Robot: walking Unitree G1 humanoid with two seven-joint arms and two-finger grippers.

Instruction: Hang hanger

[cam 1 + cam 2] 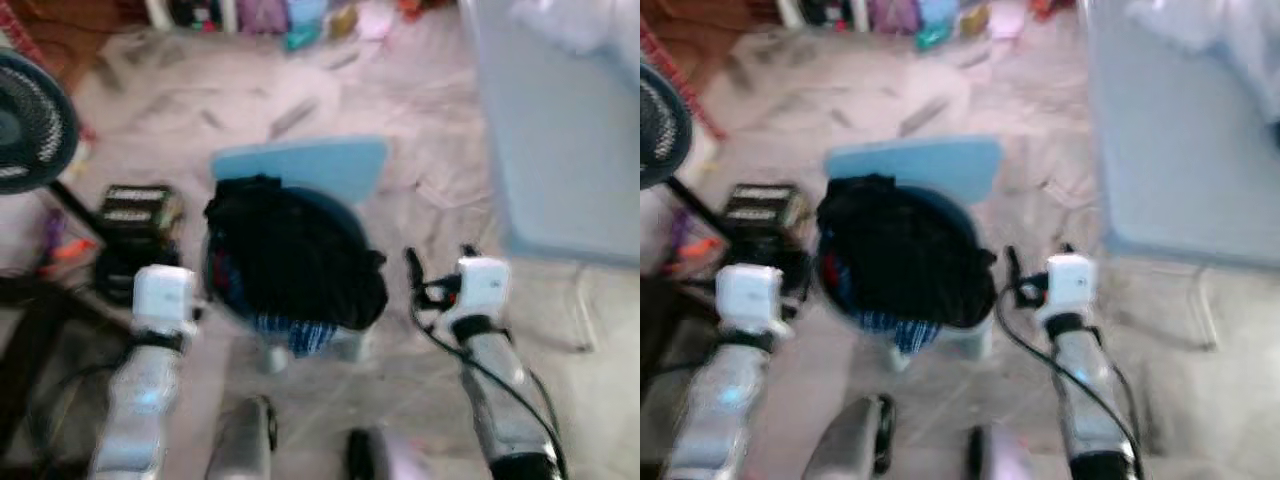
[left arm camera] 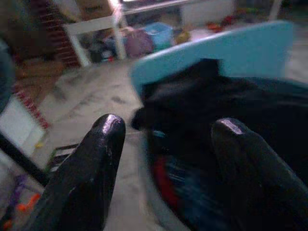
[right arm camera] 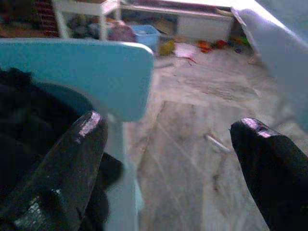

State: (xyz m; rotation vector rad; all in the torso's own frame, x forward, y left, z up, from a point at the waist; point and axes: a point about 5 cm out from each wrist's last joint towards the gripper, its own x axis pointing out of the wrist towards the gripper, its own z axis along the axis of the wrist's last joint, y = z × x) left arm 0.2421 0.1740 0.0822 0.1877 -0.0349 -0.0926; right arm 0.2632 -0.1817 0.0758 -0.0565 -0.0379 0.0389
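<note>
A pale blue chair [image 1: 300,170] stands on the floor [image 1: 420,120], heaped with dark clothes [image 1: 290,250]. A black fan [image 1: 30,125] is seen far left, a pale table [image 1: 560,130] to the right. The left hand [image 2: 163,159] and right hand [image 3: 168,159] are held released, flanking the chair. No hanger can be made out in the blur.
</note>
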